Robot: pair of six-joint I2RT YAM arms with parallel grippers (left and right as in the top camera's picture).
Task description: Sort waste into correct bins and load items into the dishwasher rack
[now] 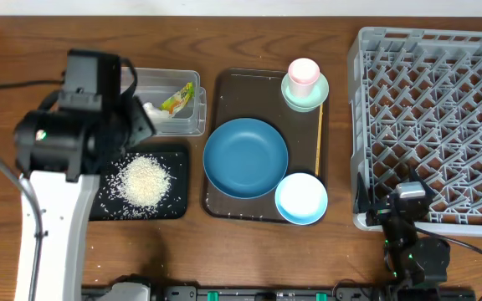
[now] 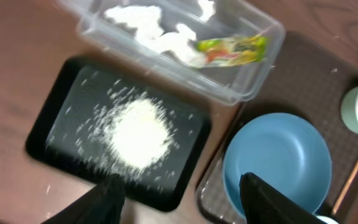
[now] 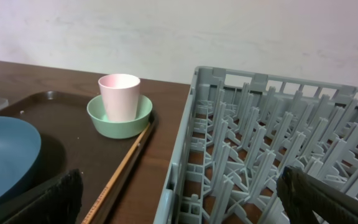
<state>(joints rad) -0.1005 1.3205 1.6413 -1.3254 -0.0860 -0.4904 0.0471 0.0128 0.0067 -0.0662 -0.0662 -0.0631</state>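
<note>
Where left arm overhangs, black tray corner hidden — rice visible

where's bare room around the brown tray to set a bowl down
Bare patches: the far-left corner of the brown tray, bordered by the clear tub, dark blue bowl and mint dish; the strip of table between tray and rack. Crowded: the tray's right side, with stick and light blue bowl.
</note>
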